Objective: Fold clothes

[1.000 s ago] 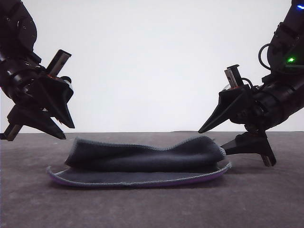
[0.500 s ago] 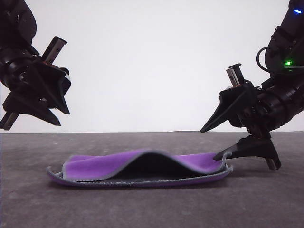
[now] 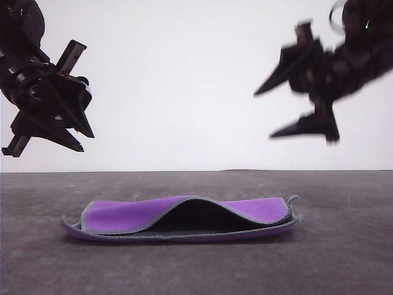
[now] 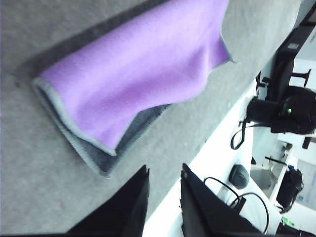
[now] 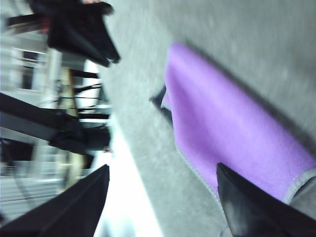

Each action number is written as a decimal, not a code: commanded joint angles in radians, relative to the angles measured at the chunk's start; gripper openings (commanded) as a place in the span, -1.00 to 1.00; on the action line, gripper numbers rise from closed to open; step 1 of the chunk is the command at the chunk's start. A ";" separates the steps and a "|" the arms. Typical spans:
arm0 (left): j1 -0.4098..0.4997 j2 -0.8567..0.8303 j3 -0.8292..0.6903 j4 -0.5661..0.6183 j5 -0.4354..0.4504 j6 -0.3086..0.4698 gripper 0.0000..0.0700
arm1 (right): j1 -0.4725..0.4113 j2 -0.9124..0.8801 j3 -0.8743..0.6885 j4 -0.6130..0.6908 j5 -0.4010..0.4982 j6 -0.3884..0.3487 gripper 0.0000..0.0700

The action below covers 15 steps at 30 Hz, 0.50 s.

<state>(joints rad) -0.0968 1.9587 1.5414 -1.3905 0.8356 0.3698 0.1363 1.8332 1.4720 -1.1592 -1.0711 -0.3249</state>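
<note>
The cloth (image 3: 184, 220) lies flat on the grey table (image 3: 344, 258), roughly at the middle of it, folded over on itself. Purple faces up on the top layer, and a dark grey layer shows beneath along the near edge, where the fold gapes open in a low arch. A grey stitched hem runs round the rim, and one corner at 3 o'clock curls up a little.

The left gripper (image 3: 82, 140) hangs in the air at about 10 o'clock from the cloth, well apart from it, tips pointing down and inward. Its fingers are only slightly parted and grasp nothing. In the left wrist view the same narrow gap shows between the two dark fingers (image 4: 129, 207), with the cloth (image 4: 143, 74) beyond them and its grey underlayer peeking out at one edge.

The right gripper (image 3: 265, 112) is up at about 2 o'clock, high above the cloth and blurred. Its fingers are spread wide and empty. The right wrist view is blurred too; the spread fingers (image 5: 252, 207) frame the purple cloth (image 5: 227, 128), and the left gripper (image 5: 81, 27) shows dark across the table.
</note>
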 commanded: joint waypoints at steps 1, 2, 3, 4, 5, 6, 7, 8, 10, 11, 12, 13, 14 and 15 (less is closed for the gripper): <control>0.013 -0.016 0.024 0.014 0.003 -0.017 -0.69 | -0.001 -0.020 0.017 -0.005 0.050 0.004 0.25; 0.020 -0.031 0.024 0.028 0.003 -0.029 -0.69 | -0.003 -0.047 0.017 -0.008 0.082 0.008 0.25; 0.027 -0.048 0.024 0.042 0.001 -0.041 -0.69 | -0.005 -0.076 0.017 -0.011 0.114 0.013 0.25; 0.033 -0.070 0.024 0.061 -0.007 -0.056 -0.69 | -0.007 -0.109 0.017 -0.012 0.152 0.022 0.25; 0.037 -0.094 0.024 0.081 -0.024 -0.072 -0.69 | -0.008 -0.142 0.017 -0.013 0.186 0.029 0.25; 0.040 -0.121 0.024 0.104 -0.050 -0.090 -0.69 | -0.009 -0.174 0.017 -0.013 0.222 0.036 0.25; 0.041 -0.155 0.024 0.130 -0.107 -0.120 -0.69 | -0.009 -0.210 0.017 -0.012 0.265 0.050 0.25; 0.042 -0.188 0.024 0.158 -0.174 -0.148 -0.69 | -0.009 -0.243 0.017 -0.012 0.312 0.063 0.25; 0.041 -0.259 0.024 0.218 -0.350 -0.213 -0.69 | -0.009 -0.311 0.016 -0.015 0.427 0.097 0.25; 0.040 -0.294 0.024 0.241 -0.431 -0.242 -0.69 | -0.008 -0.342 0.015 -0.017 0.486 0.113 0.25; 0.038 -0.327 0.024 0.256 -0.495 -0.263 -0.69 | -0.007 -0.372 0.014 -0.020 0.541 0.125 0.25; 0.037 -0.361 0.023 0.263 -0.521 -0.273 -0.69 | -0.007 -0.402 0.010 -0.029 0.591 0.135 0.25; 0.037 -0.391 0.022 0.267 -0.529 -0.277 -0.69 | -0.007 -0.429 0.002 -0.031 0.621 0.140 0.25; 0.037 -0.417 0.022 0.267 -0.523 -0.277 -0.69 | -0.008 -0.455 -0.010 -0.027 0.635 0.141 0.25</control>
<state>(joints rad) -0.0554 1.5383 1.5421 -1.1243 0.3207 0.1287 0.1267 1.3714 1.4606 -1.1852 -0.4572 -0.2126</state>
